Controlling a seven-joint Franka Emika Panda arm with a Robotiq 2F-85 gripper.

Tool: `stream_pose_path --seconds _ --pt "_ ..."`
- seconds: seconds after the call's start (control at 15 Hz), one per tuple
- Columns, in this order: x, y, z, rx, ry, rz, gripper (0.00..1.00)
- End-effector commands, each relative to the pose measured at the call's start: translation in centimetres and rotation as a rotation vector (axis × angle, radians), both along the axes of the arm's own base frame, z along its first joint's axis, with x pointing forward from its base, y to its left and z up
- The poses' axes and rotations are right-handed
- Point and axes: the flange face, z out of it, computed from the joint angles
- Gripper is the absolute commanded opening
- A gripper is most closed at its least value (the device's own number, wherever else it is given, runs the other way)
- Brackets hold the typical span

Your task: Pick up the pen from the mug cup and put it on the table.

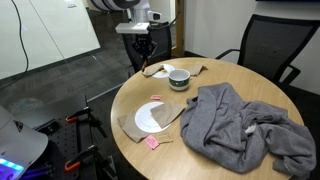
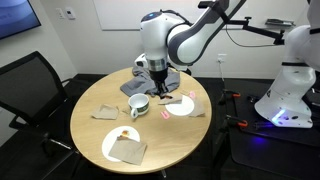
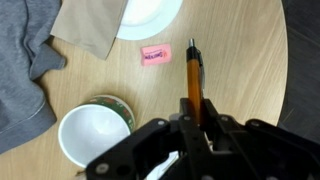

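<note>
My gripper (image 3: 195,115) is shut on the pen (image 3: 193,75), a slim orange stick with a dark clip and tip that points out from the jaws above the bare table (image 3: 245,60). The mug cup (image 3: 92,135), dark green outside and white inside, stands empty beside the gripper. In both exterior views the gripper (image 1: 143,47) (image 2: 157,78) hangs above the table near the mug cup (image 1: 178,78) (image 2: 139,103), apart from it.
A pink scrap (image 3: 155,54) lies just beside the pen tip. A white plate (image 3: 150,12) (image 1: 152,117) and a brown napkin (image 3: 90,30) lie near it. A grey cloth (image 1: 240,125) covers part of the table. Office chairs (image 1: 268,45) stand around.
</note>
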Motion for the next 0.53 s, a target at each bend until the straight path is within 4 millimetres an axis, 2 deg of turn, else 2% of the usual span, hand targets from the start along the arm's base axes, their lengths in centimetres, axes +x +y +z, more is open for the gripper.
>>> stream_pose_path --seconds 0.0,0.47 --pt "-3.3 0.4 -0.7 0.008 0.058 0.076 0.04" --pt "-6.6 1.9 -4.8 -0.032 0.118 0.162 0.04"
